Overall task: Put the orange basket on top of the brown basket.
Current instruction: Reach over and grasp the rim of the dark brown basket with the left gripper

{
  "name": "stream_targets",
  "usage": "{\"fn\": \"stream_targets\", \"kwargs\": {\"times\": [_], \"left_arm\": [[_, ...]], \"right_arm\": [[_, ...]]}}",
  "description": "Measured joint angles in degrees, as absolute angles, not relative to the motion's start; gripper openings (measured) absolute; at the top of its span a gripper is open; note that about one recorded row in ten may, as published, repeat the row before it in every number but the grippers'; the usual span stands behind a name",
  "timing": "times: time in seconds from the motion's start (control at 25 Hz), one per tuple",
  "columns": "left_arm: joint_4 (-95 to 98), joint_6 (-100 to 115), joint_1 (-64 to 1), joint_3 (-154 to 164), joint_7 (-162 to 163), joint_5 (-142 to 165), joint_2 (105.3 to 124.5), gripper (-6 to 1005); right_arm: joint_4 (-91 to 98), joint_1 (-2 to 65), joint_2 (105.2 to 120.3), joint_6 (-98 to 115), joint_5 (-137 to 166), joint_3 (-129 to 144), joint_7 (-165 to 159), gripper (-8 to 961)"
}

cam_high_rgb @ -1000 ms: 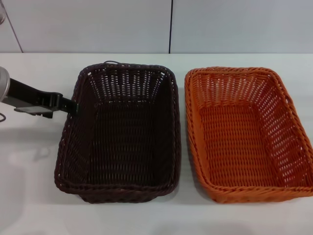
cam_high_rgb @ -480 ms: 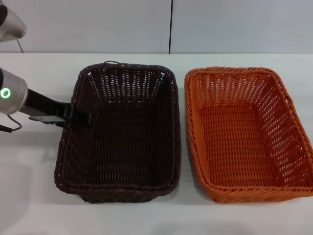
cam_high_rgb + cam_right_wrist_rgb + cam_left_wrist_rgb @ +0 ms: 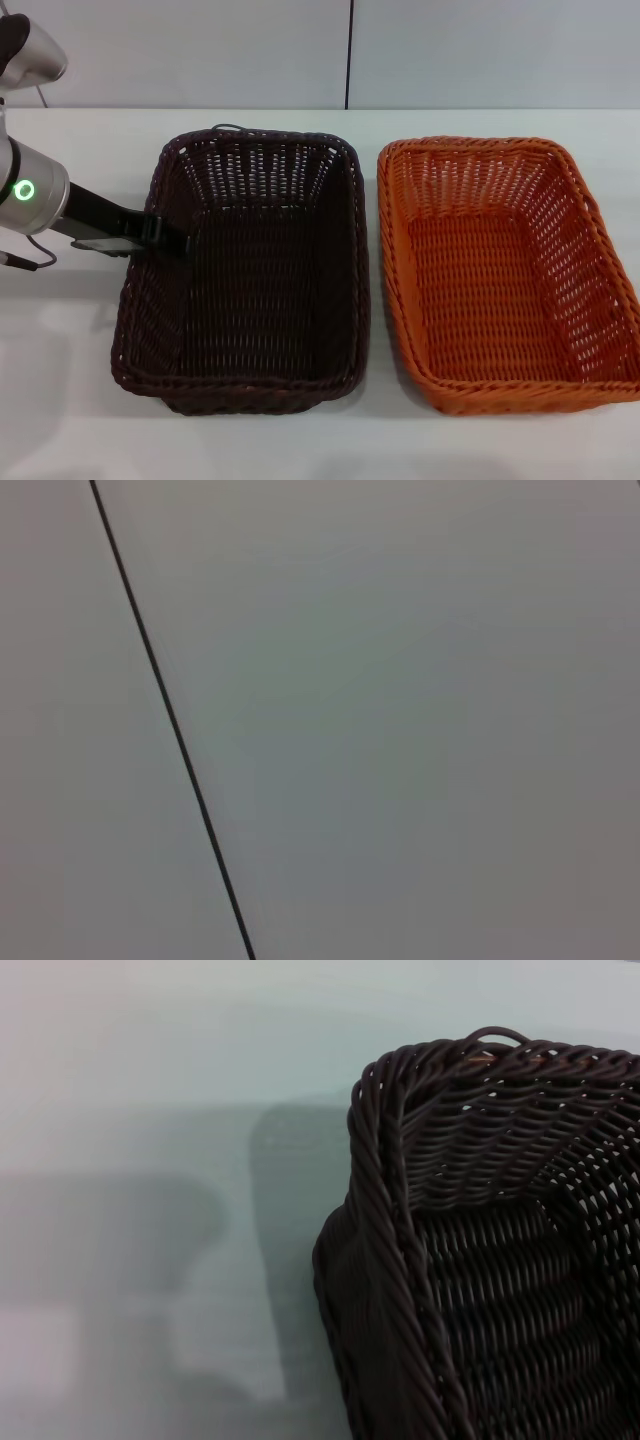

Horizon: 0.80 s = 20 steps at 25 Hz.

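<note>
Head view: left pincer (image 3: 172, 242) at brown basket (image 3: 245, 345) rim, grip state unclear; orange basket (image 3: 505, 365) beside it.

orange basket (image 3: 505, 275): right rim cut off | left end effector (image 3: 176, 243): fingertips lost against brown basket (image 3: 245, 270)

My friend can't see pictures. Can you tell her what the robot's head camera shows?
Two woven baskets sit side by side on a white table: the brown basket on the left, the orange basket on the right, apart. The left gripper reaches the brown basket's left rim.
</note>
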State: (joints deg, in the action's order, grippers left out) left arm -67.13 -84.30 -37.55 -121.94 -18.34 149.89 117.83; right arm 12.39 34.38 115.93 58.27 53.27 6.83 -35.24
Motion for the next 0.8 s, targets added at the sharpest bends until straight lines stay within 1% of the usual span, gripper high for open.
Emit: {"fn": "stream_targets", "kwargs": {"times": [0.08,0.32,0.4,0.8], "left_arm": [[-67.12,-84.27,-37.64,-121.80,-18.35,149.86,117.83,756],[-66.86,-84.39,-38.10,-122.08,-18.14,149.84,117.84,538],[-66.92,-84.69,-38.11,-122.10,-18.01,149.82,117.84,301],[-67.62,-85.55,-38.23,-122.19,-18.11,149.76,117.57,224]], "right_arm": [[12.39,34.29,115.86,58.27,53.21,6.79,-35.24,681],[12.30,34.08,115.72,58.27,53.07,6.44,-35.24,681],[12.26,34.06,115.71,58.27,53.05,6.35,-35.24,681],[12.35,34.01,115.66,58.30,52.99,6.15,-35.24,681]]}}
